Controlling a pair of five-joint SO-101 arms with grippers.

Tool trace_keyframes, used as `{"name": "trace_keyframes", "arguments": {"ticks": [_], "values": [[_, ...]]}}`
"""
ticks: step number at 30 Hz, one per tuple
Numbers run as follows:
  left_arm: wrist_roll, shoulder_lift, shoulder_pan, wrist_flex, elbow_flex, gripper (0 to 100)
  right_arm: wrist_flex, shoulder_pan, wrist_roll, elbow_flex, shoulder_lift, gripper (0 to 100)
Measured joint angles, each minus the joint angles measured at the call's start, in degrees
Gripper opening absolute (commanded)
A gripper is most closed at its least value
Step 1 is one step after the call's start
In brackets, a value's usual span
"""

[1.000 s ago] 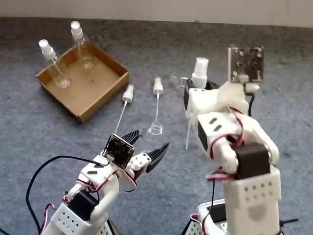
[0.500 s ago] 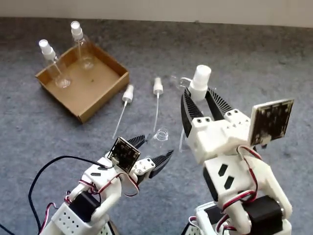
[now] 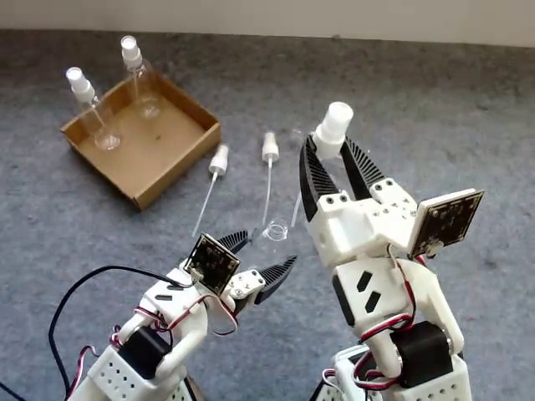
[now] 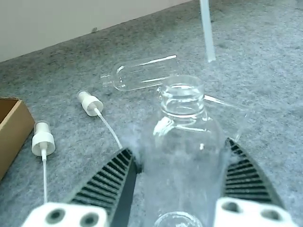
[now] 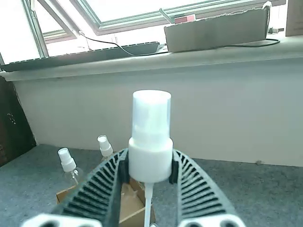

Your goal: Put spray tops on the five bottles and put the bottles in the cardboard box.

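Note:
My left gripper (image 3: 266, 249) is shut on an upright clear bottle (image 3: 273, 230) with an open neck (image 4: 182, 94), low over the carpet. My right gripper (image 3: 330, 144) is shut on a white spray top (image 3: 335, 125), held up in the air; its thin tube (image 4: 207, 28) hangs just above and beside the bottle's neck. In the right wrist view the spray top (image 5: 150, 142) sits between the fingers of the right gripper (image 5: 150, 156). Two capped bottles (image 3: 88, 109) (image 3: 138, 75) stand in the cardboard box (image 3: 180, 167) at the far left.
Two loose spray tops (image 3: 219, 159) (image 3: 270, 146) lie on the grey carpet between the box and the arms. A bare clear bottle (image 4: 142, 73) lies on its side beyond the held bottle. Open carpet stretches to the right.
The right arm has swung round and brought the spray top left and nearer, so its tube now hangs close over the held bottle. The left gripper shifted slightly with the bottle.

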Motion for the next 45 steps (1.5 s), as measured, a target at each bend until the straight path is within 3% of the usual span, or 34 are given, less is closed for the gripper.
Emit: {"name": "trace_keyframes", "arguments": {"ticks": [6, 15, 29, 42, 45], "values": [[0.0, 0.0, 0.0, 0.0, 0.0, 15, -0.53, 0.0, 0.0, 0.0, -0.35, 3.4], [0.0, 0.0, 0.0, 0.0, 0.0, 15, -0.53, -6.42, 0.18, 0.09, -0.44, 3.4], [0.0, 0.0, 0.0, 0.0, 0.0, 15, -7.21, -4.84, 0.44, 9.85, -0.35, 3.4], [0.0, 0.0, 0.0, 0.0, 0.0, 15, -7.21, -4.48, 0.53, 7.21, -0.35, 3.4], [0.0, 0.0, 0.0, 0.0, 0.0, 15, -7.21, -1.49, 0.53, 5.27, -0.44, 3.4]]}}
